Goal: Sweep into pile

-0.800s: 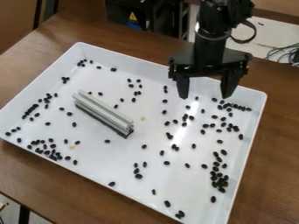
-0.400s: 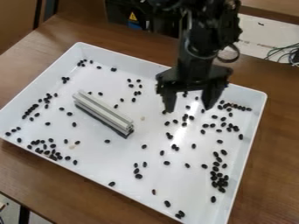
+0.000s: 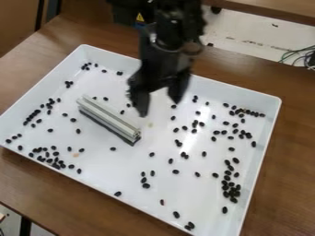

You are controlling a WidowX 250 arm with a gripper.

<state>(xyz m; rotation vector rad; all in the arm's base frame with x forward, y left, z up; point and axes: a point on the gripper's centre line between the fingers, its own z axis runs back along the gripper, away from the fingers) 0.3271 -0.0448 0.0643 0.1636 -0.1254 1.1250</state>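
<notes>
The black gripper [image 3: 160, 107] hangs over the upper middle of the white tray [image 3: 261, 98], open, with nothing between its fingers. Its left finger is just right of a silver-grey metal bar [image 3: 109, 120], which lies diagonally on the tray floor, left of centre. Small black beans are scattered over the tray. Several crowd together at the right side [image 3: 230, 190], others near the upper right corner [image 3: 247, 112], and more along the lower left edge [image 3: 52, 159]. The gripper and arm cover part of the tray's far edge.
The tray's raised walls surround the bar and beans. It stands on a brown wooden table [image 3: 285, 179]. Behind the table at the right lie some cables [image 3: 298, 56], and dark equipment stands at the back beside the arm.
The gripper has moved left across the tray from the upper right, coming near the metal bar, and has turned somewhat. The bar and beans look unmoved.
</notes>
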